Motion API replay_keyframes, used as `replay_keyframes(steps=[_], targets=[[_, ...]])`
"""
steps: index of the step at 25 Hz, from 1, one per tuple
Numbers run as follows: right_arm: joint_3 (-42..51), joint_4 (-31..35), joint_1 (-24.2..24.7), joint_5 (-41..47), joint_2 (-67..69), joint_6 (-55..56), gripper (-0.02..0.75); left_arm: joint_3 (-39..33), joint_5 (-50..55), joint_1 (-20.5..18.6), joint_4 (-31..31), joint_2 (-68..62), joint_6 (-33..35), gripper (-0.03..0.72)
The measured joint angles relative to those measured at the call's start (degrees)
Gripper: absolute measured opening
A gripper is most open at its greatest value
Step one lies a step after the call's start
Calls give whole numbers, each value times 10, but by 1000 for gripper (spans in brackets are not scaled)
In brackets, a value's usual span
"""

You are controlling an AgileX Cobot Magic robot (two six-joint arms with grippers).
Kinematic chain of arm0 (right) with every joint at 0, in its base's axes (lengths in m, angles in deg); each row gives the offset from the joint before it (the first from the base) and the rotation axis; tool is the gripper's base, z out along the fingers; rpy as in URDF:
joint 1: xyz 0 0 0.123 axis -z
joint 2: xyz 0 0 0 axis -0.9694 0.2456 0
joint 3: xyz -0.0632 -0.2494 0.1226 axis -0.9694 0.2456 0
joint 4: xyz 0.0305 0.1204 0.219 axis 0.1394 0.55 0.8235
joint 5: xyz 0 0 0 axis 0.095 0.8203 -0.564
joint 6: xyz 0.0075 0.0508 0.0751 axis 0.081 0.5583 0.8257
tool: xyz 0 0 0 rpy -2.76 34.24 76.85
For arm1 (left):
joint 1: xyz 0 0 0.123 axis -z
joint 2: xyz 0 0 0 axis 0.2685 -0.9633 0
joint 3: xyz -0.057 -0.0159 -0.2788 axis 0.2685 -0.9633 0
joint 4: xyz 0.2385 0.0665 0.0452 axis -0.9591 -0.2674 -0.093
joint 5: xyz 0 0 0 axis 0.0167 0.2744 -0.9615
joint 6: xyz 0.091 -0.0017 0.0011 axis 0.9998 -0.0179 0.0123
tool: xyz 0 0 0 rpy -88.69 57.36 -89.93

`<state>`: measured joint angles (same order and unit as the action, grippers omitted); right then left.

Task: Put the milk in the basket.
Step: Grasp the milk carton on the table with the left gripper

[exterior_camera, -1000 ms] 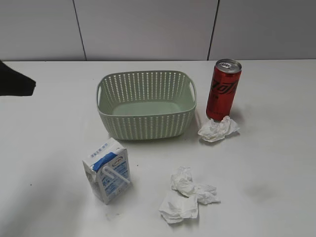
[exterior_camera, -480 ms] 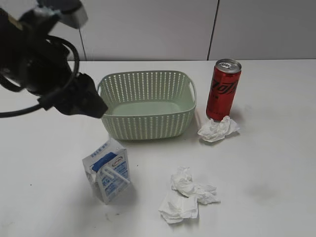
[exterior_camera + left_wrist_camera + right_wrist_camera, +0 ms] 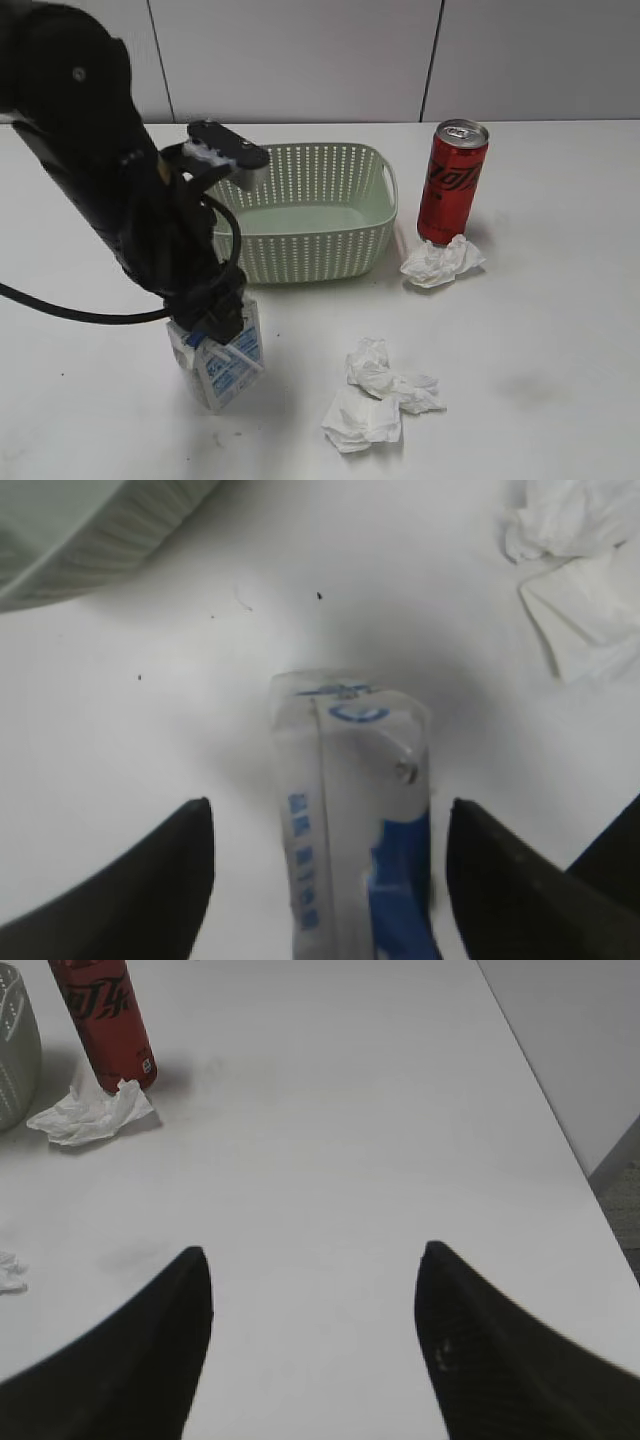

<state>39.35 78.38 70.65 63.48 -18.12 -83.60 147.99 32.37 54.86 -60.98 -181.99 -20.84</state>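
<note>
Your left gripper (image 3: 325, 840) is spread around the milk (image 3: 350, 810), one finger on each side, with gaps showing.

Take the basket (image 3: 300, 255) as your landmark: the milk (image 3: 222, 365) stands upright on the table (image 3: 540, 330) in front of its left corner, well apart from it. The red can (image 3: 452, 180) stands just right of the basket with a tissue (image 3: 440, 262) at its foot; more tissues (image 3: 375, 400) lie in front of the can, to its left. Your right gripper (image 3: 312, 1330) is spread wide over bare table.

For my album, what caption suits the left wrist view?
Open left gripper straddling the milk carton on the white table.
</note>
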Motion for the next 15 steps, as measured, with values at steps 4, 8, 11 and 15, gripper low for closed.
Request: replay_keyframes(steps=[4, 8, 11, 15], targets=[[0, 0, 0, 0, 0, 0, 499, 1, -1, 0, 9, -36, -1, 538], [0, 0, 0, 0, 0, 0, 499, 1, -6, 0, 12, -55, -1, 537], [0, 0, 0, 0, 0, 0, 499, 1, -4, 0, 15, -55, -1, 508], [0, 0, 0, 0, 0, 0, 499, 1, 22, 0, 23, -55, -2, 335]])
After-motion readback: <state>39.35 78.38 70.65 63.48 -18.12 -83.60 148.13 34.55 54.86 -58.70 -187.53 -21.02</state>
